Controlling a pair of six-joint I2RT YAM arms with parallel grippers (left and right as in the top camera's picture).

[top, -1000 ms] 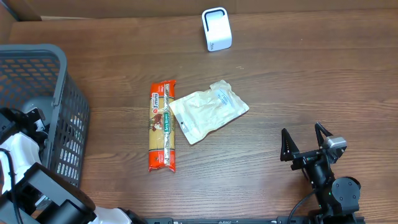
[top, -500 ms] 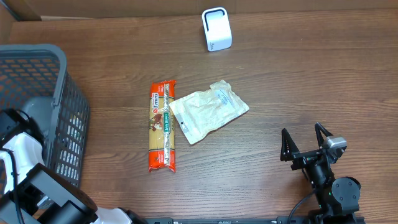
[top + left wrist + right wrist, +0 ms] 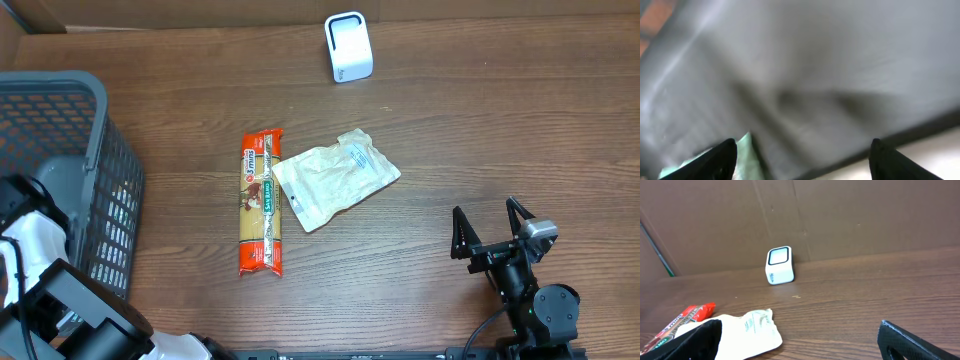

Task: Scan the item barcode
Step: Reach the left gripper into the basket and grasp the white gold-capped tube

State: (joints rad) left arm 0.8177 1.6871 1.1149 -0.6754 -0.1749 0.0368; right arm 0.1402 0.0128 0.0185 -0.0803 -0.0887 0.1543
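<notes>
Overhead view, table [image 3: 480, 120]: 3 loose things plus 1 basket.

Scanner [image 3: 348, 46]: white, upright, at the far edge near its middle. Well apart from both packs.

Pasta [image 3: 262, 202]: long orange pack, flat near the table's centre, long axis running far to near, label up.

Pouch [image 3: 335, 178]: white, flat, crumpled, printed label up. It sits just beside the pasta on the right-edge side. Its corner meets the pasta's edge or overlaps it; cannot tell which.

Basket [image 3: 100, 150]: grey mesh, at the left edge. The left arm reaches down inside it.

Left gripper [image 3: 802, 160]: wrist view is blurred. 2 dark fingertips stand far apart over a grey surface. Pale green thing [image 3: 742, 152] lies against the inner side of 1 tip; cannot tell what it is, nor whether it is touched.

Right gripper [image 3: 799, 332]: near the near-right corner, above bare wood, jaws spread wide, holding nothing. Well apart from pouch and pasta. Its camera faces the far edge, with the scanner ahead and the pouch and pasta's end at lower left.

Neither pack is in a gripper; both lie on the table.
</notes>
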